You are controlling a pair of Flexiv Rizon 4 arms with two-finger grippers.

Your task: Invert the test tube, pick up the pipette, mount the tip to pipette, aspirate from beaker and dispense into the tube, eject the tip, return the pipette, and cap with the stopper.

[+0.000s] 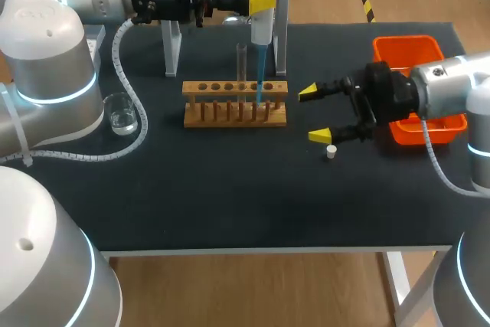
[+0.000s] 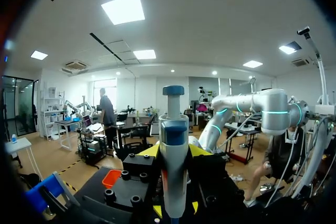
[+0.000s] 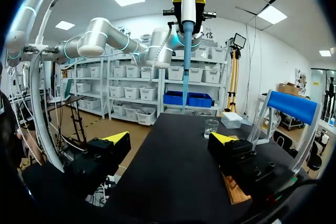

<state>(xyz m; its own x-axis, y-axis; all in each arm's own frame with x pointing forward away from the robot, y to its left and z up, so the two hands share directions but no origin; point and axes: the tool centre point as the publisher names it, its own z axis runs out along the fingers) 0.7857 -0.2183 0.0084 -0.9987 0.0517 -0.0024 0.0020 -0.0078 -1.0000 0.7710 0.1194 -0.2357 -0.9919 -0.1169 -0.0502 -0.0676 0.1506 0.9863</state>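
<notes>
Blue-tipped, the pipette point(image 1: 262, 32) is clamped in the left gripper point(image 1: 261, 3) over the wooden rack point(image 1: 234, 114), apparently just beside the upright test tube point(image 1: 241, 59), and should be centred on the tube's mouth before dispensing, the right gripper point(image 1: 314, 114) being held wide near the stopper point(image 1: 331, 152).

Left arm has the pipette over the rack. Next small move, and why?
Probably shift the pipette left so its tip sits over the tube: the tip hangs beside the tube, not in it. Whether it holds liquid, can't tell.
</notes>
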